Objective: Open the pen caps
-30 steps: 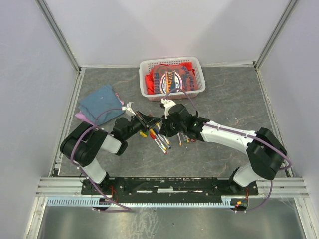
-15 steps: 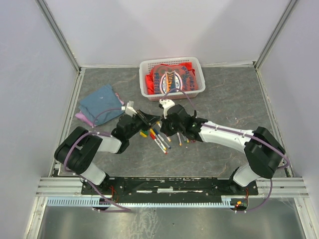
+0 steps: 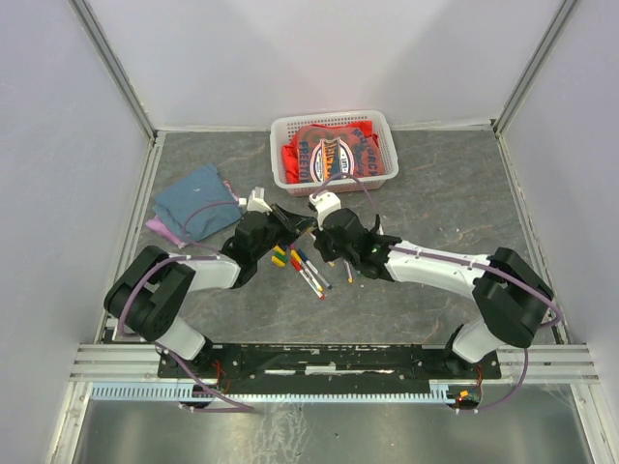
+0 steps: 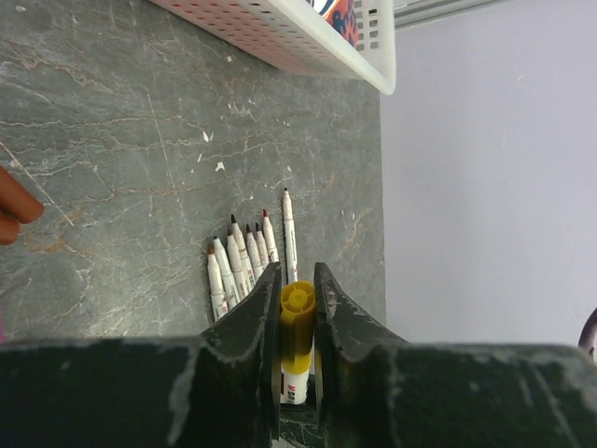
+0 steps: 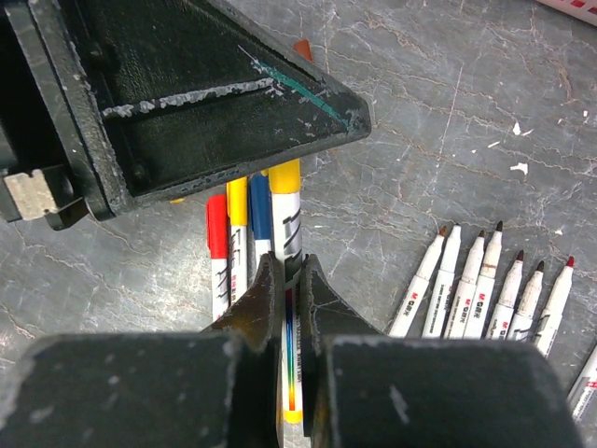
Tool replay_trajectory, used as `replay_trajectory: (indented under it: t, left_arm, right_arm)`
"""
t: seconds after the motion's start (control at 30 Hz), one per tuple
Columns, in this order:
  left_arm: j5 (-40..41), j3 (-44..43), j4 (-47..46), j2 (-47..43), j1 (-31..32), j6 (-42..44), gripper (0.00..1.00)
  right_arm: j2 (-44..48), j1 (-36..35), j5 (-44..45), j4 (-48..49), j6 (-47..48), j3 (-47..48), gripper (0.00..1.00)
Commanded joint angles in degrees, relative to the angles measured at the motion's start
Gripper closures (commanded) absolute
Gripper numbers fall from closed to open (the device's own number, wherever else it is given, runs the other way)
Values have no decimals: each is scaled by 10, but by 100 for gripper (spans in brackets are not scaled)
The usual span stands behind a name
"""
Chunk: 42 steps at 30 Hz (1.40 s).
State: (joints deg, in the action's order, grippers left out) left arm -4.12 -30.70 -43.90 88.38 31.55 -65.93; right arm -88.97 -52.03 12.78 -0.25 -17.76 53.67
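Note:
In the left wrist view my left gripper point(image 4: 297, 273) is shut on the yellow cap point(image 4: 297, 317) of a white-barrelled pen. My right gripper point(image 5: 289, 268) is shut on the same pen's barrel point(image 5: 287, 229), just below the yellow cap point(image 5: 284, 174), which sits under the left gripper's black fingers point(image 5: 205, 93). From above, the two grippers point(image 3: 293, 224) point(image 3: 321, 235) meet tip to tip in mid-table. Red, yellow and blue capped pens point(image 5: 237, 215) lie under the held one. A row of uncapped pens point(image 5: 485, 280) point(image 4: 244, 261) lies beside them.
A white basket point(image 3: 334, 124) holding red cloth stands at the back. A folded blue cloth point(image 3: 193, 203) lies at the left. Small loose coloured pieces point(image 3: 279, 256) sit by the pens point(image 3: 309, 275) on the grey table.
My right gripper has closed on the pen's barrel. Both grippers have shifted a little toward the back, the left still holding the yellow cap.

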Motion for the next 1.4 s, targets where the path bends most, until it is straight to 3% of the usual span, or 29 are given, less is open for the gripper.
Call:
replay_trajectory:
  t: [0.0, 0.2, 0.33, 0.77, 0.87, 0.93, 1.1, 1.17, 1.37]
  left_arm:
    - [60, 3, -144, 14, -17, 13, 97]
    - [-46, 25, -350, 87, -24, -17, 97]
    - [-96, 30, -434, 124, -35, -46, 97]
    - [-152, 35, -532, 147, -37, -62, 97]
    - [-118, 54, -491, 127, -39, -54, 97]
    - [-82, 63, -413, 99, -39, -37, 97]
    - [33, 49, -100, -1, -37, 16, 97]
    - [73, 42, -14, -41, -34, 47, 97]
    - [119, 55, 113, -101, -35, 77, 97]
  right_arm:
    - [35, 8, -1, -45, -25, -33, 99]
    - [81, 37, -115, 10, -69, -63, 99]
    - [96, 60, -182, 47, -94, -82, 99]
    - [130, 117, -297, 125, -147, -137, 99]
    - [141, 117, -259, 81, -122, -127, 99]
    - [144, 116, -217, 50, -101, -121, 99]
    - [132, 111, -140, -5, -62, -101, 99]
    - [124, 107, -123, -10, -63, -97, 99]
    - [72, 73, -69, -24, -81, -65, 99]
